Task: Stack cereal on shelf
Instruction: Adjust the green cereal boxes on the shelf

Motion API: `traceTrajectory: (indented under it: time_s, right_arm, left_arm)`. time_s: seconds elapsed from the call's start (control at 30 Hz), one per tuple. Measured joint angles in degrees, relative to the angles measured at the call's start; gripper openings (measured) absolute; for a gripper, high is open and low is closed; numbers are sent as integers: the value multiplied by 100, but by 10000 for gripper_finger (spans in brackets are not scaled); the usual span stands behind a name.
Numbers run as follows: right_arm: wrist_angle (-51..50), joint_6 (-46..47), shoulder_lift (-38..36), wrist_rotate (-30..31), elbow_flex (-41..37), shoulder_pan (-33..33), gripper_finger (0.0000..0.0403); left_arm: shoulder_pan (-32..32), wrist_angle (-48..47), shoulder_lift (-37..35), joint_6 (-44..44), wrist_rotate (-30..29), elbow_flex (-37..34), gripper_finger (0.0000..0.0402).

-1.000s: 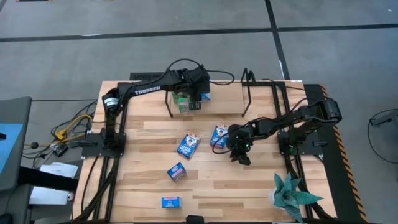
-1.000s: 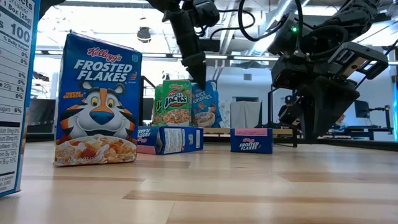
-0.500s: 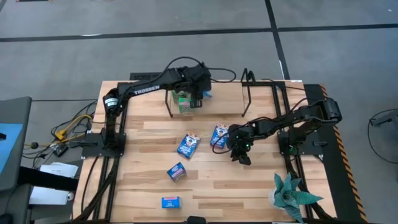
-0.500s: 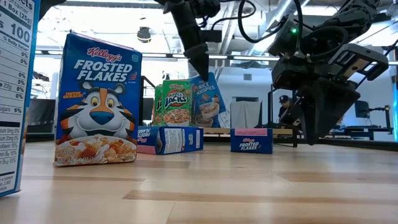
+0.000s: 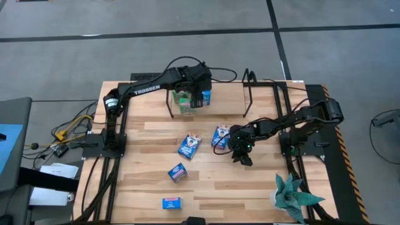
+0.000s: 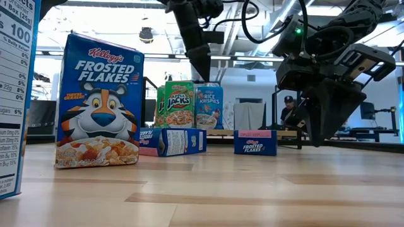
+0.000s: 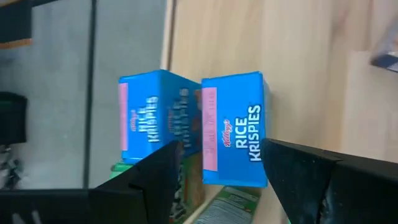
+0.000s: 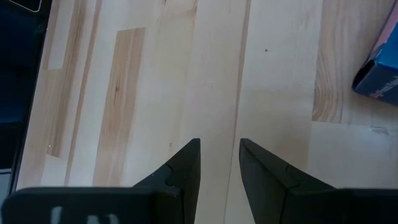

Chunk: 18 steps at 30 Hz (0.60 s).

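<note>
Rice Krispies box point(image 6: 209, 107) stands upright on the shelf point(image 5: 225, 95) beside the green box point(image 6: 179, 104); your left claw point(image 5: 199, 95) straddles it, fingers spread clear, apparently releasing it. Your right claw point(image 8: 219, 163), narrow and empty, waits over the worktop point(image 5: 250, 187).

I had the left end effector point(image 5: 199, 95) reached out at the bench's far side, fingers point(image 7: 311, 180) parted. My right end effector point(image 5: 240, 153) hung low mid-bench, fingers point(image 8: 264, 168) slightly apart.

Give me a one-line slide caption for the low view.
Left gripper open above an upright Rice Krispies box beside the Apple Jacks box; right gripper hovers over the table.
</note>
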Motion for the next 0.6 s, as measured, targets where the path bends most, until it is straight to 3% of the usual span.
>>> traceTrajectory:
  time_s: [0.3,0.43,0.6]
  right_arm:
    - [-22,-13,0,-37,0,0,136]
    - [-47,-32,-1,-63,0,0,136]
    - [-63,-159,0,-88,0,-16,136]
  left_arm:
    - [-241,-12,-9,-62,-514,568,215]
    - [-311,-1029,-21,-349,-673,1301,205]
    - [-156,-2732,-13,-1584,-947,1840,136]
